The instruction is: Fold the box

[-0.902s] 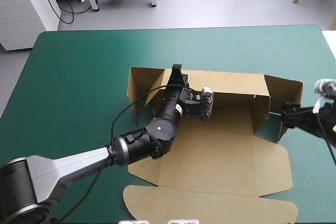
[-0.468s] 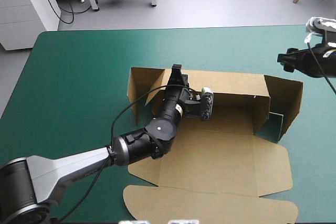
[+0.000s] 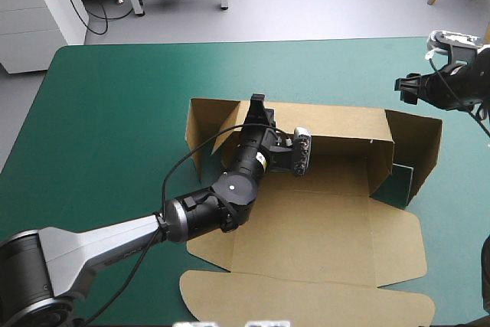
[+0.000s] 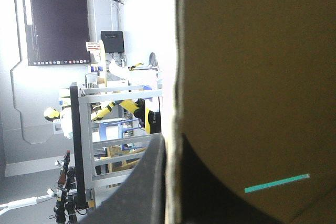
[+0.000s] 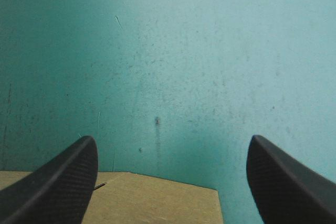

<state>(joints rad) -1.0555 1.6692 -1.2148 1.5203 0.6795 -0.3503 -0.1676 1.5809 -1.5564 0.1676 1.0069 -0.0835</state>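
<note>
The brown box (image 3: 321, 220) lies on the teal-green cover with its long back wall (image 3: 344, 124) raised and both end flaps standing. The lid (image 3: 306, 300) lies flat at the front. My left gripper (image 3: 259, 107) is shut on the back wall's top edge near its left end. In the left wrist view the board's edge (image 4: 252, 77) runs between the two black fingers (image 4: 149, 182), one on each side of it. My right gripper (image 3: 406, 88) hangs open beyond the right end flap (image 3: 421, 151). Its wrist view shows fingers (image 5: 63, 177) wide apart over the cover, a board corner (image 5: 157, 203) below them.
Bare teal-green cover (image 3: 107, 112) stretches to the left of the box and along the far edge. The lid's rounded edge reaches close to the table's front edge. A thin teal slot (image 4: 276, 182) shows through the board in the left wrist view.
My right gripper has left its place beside the right end flap and moved toward the table's far edge, then a little to the left. The left arm and the box have stayed still.
</note>
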